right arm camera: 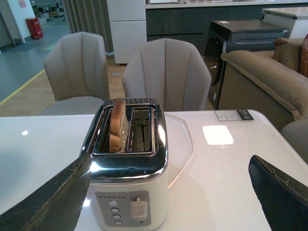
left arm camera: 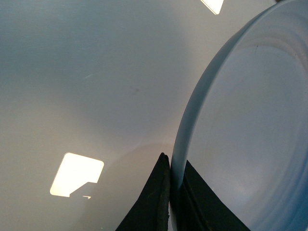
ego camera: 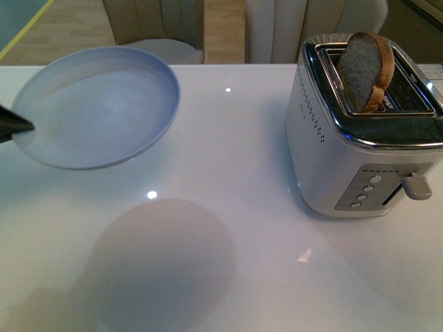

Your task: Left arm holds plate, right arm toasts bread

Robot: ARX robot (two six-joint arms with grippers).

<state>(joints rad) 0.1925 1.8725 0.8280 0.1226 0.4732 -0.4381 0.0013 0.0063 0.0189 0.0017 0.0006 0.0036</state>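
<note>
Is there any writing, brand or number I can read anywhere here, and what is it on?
None can be read.
Toaster: tiny marks on its front, too blurred.
Dark card on the table: print too small.

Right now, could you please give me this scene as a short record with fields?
toaster: standing on the table
bread: upright in one slot, top sticking out; other slot empty
plate: empty, raised off the table, tilted
left pincer: shut on the plate's rim
right pincer: open, holding nothing, facing the toaster
</note>
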